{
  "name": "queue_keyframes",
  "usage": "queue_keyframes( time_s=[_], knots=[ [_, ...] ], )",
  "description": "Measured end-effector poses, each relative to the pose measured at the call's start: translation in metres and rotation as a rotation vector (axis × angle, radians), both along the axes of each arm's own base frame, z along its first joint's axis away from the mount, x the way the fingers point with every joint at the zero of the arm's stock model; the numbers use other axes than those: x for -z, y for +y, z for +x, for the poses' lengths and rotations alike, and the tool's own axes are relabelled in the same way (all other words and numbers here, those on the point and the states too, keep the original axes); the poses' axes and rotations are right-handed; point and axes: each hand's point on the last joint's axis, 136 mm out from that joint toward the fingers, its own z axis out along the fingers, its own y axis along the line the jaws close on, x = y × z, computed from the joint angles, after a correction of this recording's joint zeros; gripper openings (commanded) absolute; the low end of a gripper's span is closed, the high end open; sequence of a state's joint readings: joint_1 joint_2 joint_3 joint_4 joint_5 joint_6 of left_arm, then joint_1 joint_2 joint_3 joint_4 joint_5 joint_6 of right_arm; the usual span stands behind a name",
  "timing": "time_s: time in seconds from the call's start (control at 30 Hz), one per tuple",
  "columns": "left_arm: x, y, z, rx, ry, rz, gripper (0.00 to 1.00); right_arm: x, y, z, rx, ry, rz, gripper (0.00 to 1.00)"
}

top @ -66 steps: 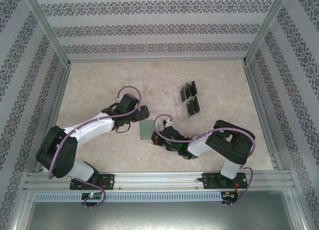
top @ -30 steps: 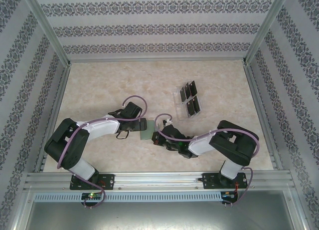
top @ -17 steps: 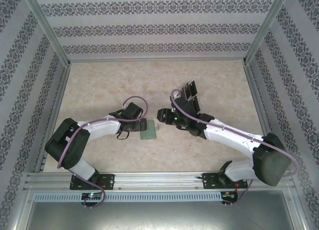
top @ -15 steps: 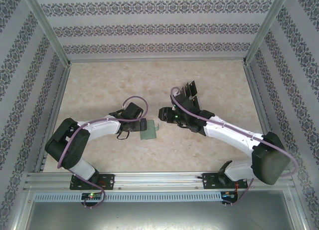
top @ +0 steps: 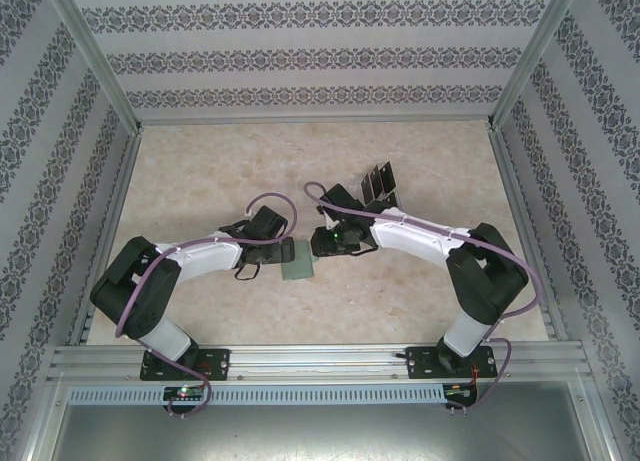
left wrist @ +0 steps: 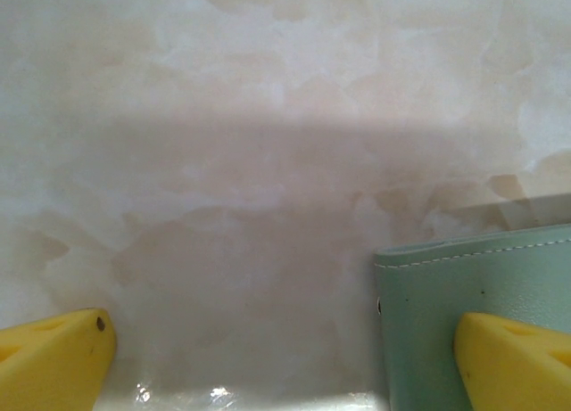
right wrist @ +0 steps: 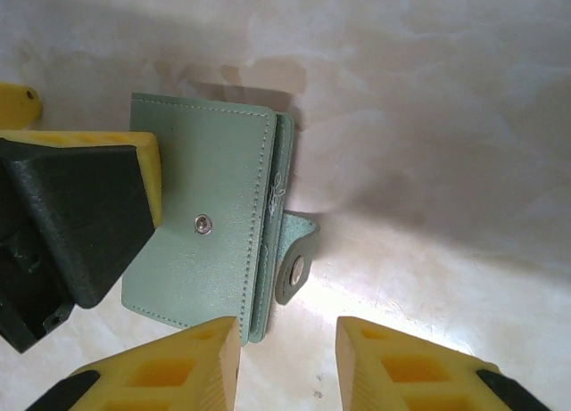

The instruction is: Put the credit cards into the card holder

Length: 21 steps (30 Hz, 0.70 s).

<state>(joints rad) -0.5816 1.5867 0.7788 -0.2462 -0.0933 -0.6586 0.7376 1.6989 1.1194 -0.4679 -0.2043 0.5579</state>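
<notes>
— Where is the card holder (right wrist: 210, 224)?
— Flat on the table (left wrist: 268, 117), folded, snap tab undone; the left fingers (left wrist: 504, 362) are spread wide, one resting on its cover; the right fingers (right wrist: 174, 371) hover part-open, empty, over its edge.
— The credit cards (top: 378, 183)?
— Farther back, close together.

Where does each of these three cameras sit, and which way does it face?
Top external: fixed above and behind the arm bases, looking down on the table; both arms show, left gripper and right gripper beside the card holder, credit cards beyond.
Left wrist: on the left arm, facing down at the table; its fingertips show, one over the card holder.
Right wrist: on the right arm, facing down at the card holder; its fingertips show.
Shared: all three see the card holder.
</notes>
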Motion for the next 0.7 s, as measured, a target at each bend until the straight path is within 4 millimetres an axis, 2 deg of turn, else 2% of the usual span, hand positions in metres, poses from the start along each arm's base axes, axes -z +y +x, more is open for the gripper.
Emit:
queue_keyframes(
  time_s=[0.3,0.7],
  knots=[
    [0.0,0.0,0.0,-0.001,-0.003,0.0,0.98,0.014,0.004,0.003,-0.016,0.023,-0.026,0.27],
    [0.0,0.0,0.001,-0.001,-0.002,0.001,0.99,0.015,0.006,0.006,-0.026,0.017,-0.026,0.22]
  ],
)
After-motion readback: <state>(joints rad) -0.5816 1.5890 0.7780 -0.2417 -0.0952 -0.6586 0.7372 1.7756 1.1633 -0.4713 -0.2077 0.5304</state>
